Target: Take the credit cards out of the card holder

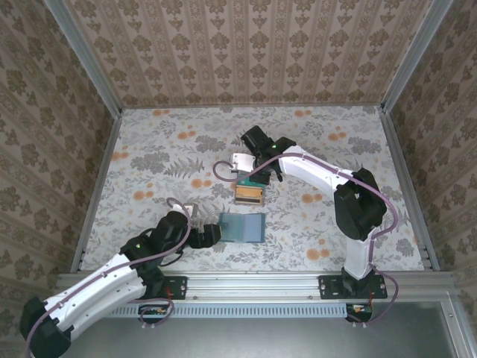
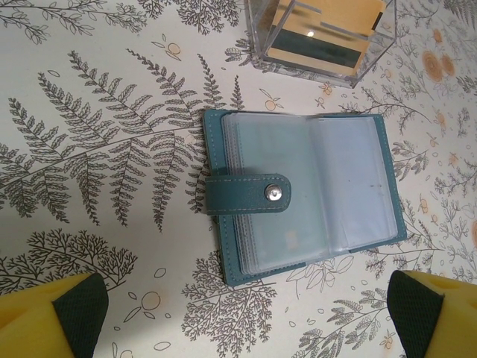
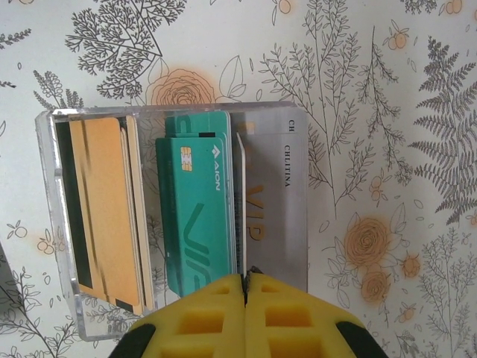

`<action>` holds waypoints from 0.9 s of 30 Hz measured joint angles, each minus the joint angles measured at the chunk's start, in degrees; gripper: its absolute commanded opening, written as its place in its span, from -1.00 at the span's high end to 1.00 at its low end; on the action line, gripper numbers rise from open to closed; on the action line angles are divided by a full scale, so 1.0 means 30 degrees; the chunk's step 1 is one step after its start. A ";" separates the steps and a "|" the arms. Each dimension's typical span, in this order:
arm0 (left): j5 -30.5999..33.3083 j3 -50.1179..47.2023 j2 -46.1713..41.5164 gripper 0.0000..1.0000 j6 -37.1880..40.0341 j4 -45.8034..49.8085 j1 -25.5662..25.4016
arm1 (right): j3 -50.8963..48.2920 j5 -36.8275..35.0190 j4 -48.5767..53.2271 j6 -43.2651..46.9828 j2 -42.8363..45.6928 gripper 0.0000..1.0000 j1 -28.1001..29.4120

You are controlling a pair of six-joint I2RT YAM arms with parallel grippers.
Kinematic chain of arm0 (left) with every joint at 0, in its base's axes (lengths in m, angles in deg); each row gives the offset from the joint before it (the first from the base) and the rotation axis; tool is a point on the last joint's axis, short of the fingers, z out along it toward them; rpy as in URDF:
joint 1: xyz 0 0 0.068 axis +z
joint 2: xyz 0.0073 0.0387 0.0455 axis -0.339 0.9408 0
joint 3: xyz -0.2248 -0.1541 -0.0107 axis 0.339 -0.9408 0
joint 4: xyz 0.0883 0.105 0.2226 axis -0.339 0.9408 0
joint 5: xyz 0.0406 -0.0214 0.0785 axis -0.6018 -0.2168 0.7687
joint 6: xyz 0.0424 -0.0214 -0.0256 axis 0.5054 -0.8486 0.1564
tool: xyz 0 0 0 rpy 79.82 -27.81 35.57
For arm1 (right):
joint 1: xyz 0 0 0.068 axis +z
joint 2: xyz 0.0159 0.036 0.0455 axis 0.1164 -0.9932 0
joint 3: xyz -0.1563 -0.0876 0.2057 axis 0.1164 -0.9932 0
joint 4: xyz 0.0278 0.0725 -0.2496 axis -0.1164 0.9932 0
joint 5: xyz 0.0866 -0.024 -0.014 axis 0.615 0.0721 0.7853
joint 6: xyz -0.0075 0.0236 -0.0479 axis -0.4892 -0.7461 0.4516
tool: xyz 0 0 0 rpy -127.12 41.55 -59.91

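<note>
a: whereabouts of the small flat dark teal two-panel card holder (image 2: 223, 246)?
b: lies opened out on the pale leaf-and-flower printed worktop (image 2: 97, 89), clear plastic sleeves (image 2: 350, 186) spread over both pages, teal strap (image 2: 238, 198) with a metal snap folded across the left page. sits just ahead of the left arm in the top view.
a: and the left fingers (image 2: 52, 321)?
b: spread wide apart, yellow foam with dark patches at the two bottom corners of the left wrist view. hold nothing; hang short of the holder, not touching it.
a: the thin rectangular plastic credit cards (image 3: 197, 224)?
b: stand on edge in a clear acrylic box (image 3: 51, 224), just beyond the holder on the worktop. orange-brown ones with a dark stripe at one end, teal-green ones with a chip and pale print in the middle, a silver-grey card (image 3: 279, 186) marked vip at the other end.
a: anything inside the sleeves?
b: cannot tell; pale through the plastic, nothing readable.
a: the right fingers (image 3: 216, 324)?
b: pressed shut, pad against pad, over the box rim, in line with the gap between the teal-green stack and the silver-grey card. thin pale card edge leading straight to the seam; cannot tell whether pinched there.
</note>
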 measured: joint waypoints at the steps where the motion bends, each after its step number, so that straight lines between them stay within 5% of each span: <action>1: -0.0007 0.0000 0.0000 -1.00 -0.0007 0.0000 0.0007 | 0.0000 0.0000 0.0000 0.0000 -0.0007 0.89 -0.0036; 3: -0.0007 0.0000 0.0000 -1.00 -0.0007 0.0000 0.0073 | 0.0000 0.0015 -0.0015 -0.0022 -0.0036 0.39 -0.0087; 7: -0.0015 0.0000 0.0000 -1.00 -0.0007 0.0000 0.0131 | 0.0058 -0.0080 -0.0102 -0.0117 -0.0306 0.26 -0.0204; 18: -0.0066 0.0000 0.0000 -0.97 -0.0007 -0.0007 0.0146 | -0.1246 -0.1450 -0.3490 -0.1741 0.0226 0.19 -0.0255; 27: -0.1035 -0.0015 0.0641 -0.62 0.0000 -0.1231 0.0233 | -0.6360 -0.0321 -0.6783 -0.8633 0.6477 0.21 -0.0248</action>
